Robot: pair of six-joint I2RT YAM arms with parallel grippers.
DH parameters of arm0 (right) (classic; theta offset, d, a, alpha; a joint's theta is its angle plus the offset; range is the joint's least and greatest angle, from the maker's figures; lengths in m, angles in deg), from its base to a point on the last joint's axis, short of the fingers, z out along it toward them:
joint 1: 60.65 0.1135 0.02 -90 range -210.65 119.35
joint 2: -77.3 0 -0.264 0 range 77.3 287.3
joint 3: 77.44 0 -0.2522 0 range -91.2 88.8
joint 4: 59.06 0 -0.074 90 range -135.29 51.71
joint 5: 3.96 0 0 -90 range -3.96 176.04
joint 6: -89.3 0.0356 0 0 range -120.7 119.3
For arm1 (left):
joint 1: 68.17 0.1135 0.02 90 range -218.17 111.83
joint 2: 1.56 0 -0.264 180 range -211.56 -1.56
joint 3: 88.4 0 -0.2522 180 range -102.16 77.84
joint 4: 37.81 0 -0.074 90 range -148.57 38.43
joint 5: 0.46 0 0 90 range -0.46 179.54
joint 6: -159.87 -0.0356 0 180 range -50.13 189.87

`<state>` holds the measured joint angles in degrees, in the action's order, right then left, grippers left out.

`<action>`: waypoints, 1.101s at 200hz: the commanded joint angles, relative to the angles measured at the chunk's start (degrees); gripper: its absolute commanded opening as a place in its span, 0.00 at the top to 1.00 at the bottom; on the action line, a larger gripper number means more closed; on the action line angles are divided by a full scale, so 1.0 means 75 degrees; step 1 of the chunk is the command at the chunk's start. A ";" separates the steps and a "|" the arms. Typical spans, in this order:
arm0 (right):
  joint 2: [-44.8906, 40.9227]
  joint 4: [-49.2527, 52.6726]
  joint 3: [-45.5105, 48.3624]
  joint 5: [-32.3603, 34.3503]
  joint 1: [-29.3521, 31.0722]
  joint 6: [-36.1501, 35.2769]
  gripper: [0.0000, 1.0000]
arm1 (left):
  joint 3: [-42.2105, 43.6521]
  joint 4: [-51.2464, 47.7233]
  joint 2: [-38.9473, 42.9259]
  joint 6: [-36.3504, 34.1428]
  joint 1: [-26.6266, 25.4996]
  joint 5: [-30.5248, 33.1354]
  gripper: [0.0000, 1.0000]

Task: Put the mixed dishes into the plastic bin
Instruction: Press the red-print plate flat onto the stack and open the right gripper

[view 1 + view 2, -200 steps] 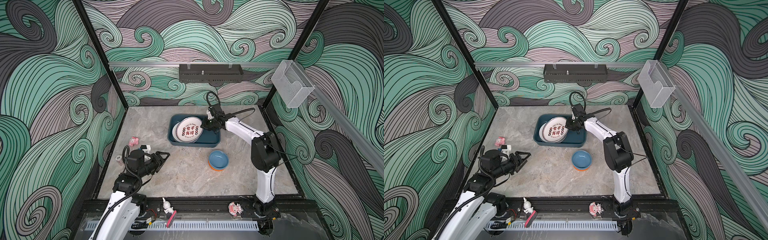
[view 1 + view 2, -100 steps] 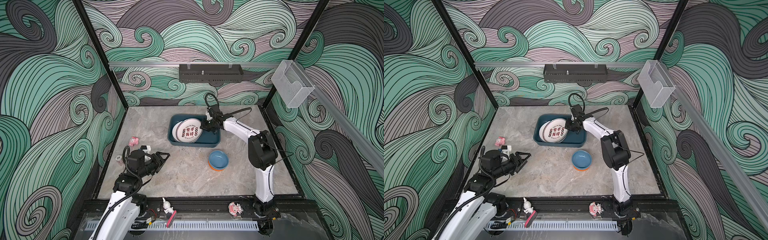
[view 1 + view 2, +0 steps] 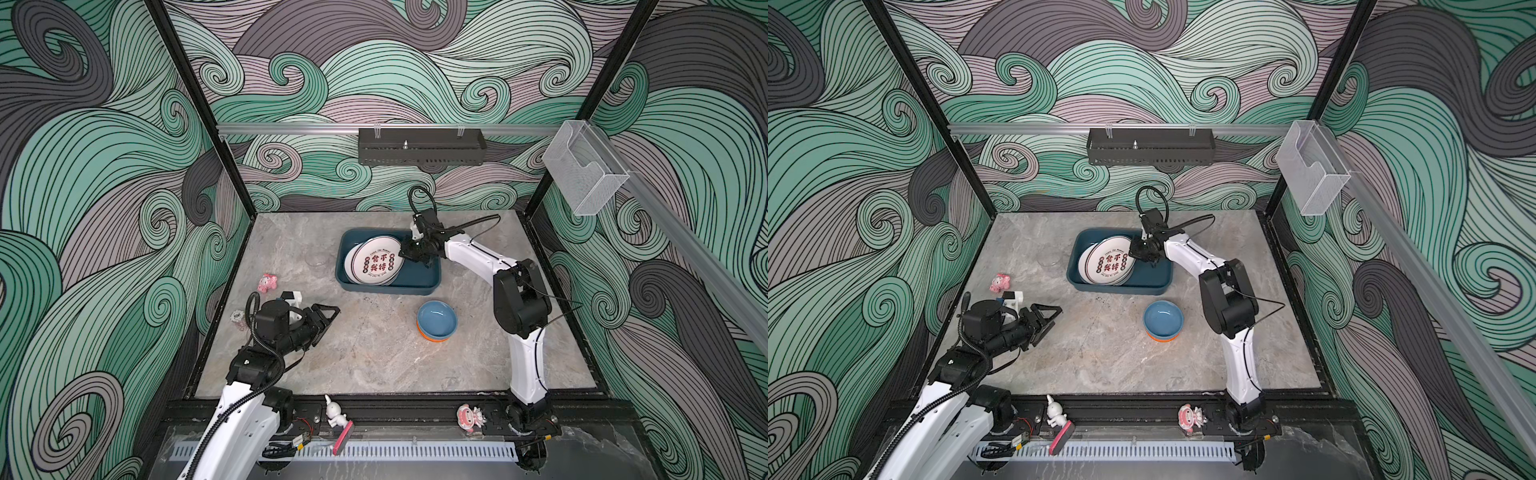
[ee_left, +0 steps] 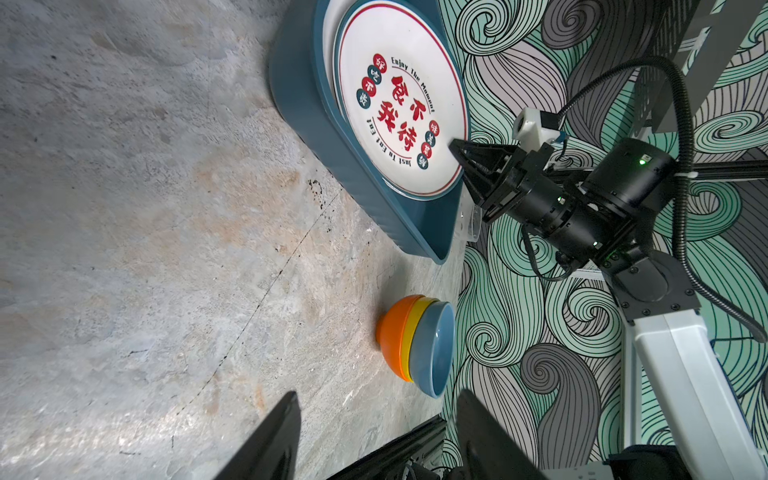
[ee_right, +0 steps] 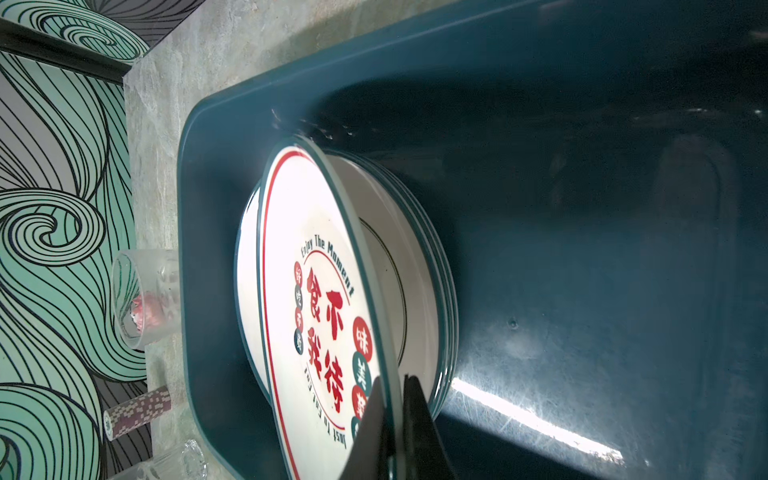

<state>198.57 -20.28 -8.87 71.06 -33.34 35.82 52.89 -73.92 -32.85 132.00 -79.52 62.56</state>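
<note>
The teal plastic bin [image 3: 430,283] [image 3: 1160,282] holds a stack of white printed plates. The top plate [image 3: 376,262] [image 3: 1108,262] [image 5: 307,299] is tilted up off the stack. My right gripper [image 3: 404,252] [image 5: 392,380] is shut on its rim, which runs between the two black fingers. Nested blue, yellow and orange bowls [image 3: 437,320] [image 4: 419,345] stand on the table in front of the bin. A clear glass tumbler [image 3: 316,258] [image 5: 145,297] lies left of the bin. My left gripper [image 3: 330,311] [image 4: 378,395] hovers open and empty at the front left, pointing toward the bowls.
A pink figurine [image 3: 267,282] and a stack of poker chips [image 3: 237,318] lie near the left wall. A black perforated tray [image 3: 421,146] hangs on the back wall, a silver-white wire-mesh box [image 3: 584,174] on the right rail. Two figurines [image 3: 332,411] [image 3: 469,417] stand on the front rail.
My right arm has shifted slightly to the left with the plate still in its grip. The left arm has not moved.
</note>
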 commanded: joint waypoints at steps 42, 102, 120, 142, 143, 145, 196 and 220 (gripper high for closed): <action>0.0158 -0.0287 -0.0198 -0.0031 -0.0032 0.0102 1.00 | 0.0073 -0.0061 0.0012 -0.0010 0.0001 0.0119 0.38; 0.0279 -0.0303 -0.0007 -0.0008 -0.0032 0.0171 0.87 | 0.0104 -0.0051 0.0023 0.0000 -0.0002 0.0129 0.38; 0.0292 -0.0300 0.0037 0.0016 -0.0029 0.0159 0.87 | 0.0116 -0.0054 0.0023 0.0001 0.0000 0.0129 0.38; 0.0318 -0.0266 0.0067 0.0057 -0.0032 0.0124 0.85 | 0.0139 -0.0025 0.0019 0.0015 -0.0003 0.0133 0.38; 0.0318 -0.0259 0.0064 0.0055 -0.0032 0.0124 0.84 | 0.0139 -0.0023 0.0021 0.0020 -0.0006 0.0131 0.38; 0.0321 -0.0261 0.0071 0.0065 -0.0038 0.0124 0.84 | 0.0148 -0.0024 0.0023 0.0018 -0.0003 0.0129 0.38; 0.0438 -0.0240 0.0121 0.0070 -0.0032 0.0103 0.86 | 0.0163 -0.0033 0.0035 0.0031 -0.0005 0.0129 0.38; 0.0508 -0.0221 0.0147 0.0047 -0.0029 0.0100 0.88 | 0.0186 -0.0030 0.0048 0.0036 0.0000 0.0129 0.38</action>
<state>200.98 -21.94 -8.56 71.01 -33.37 36.87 53.77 -73.87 -32.82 132.06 -79.52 62.56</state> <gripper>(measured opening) 0.127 0.618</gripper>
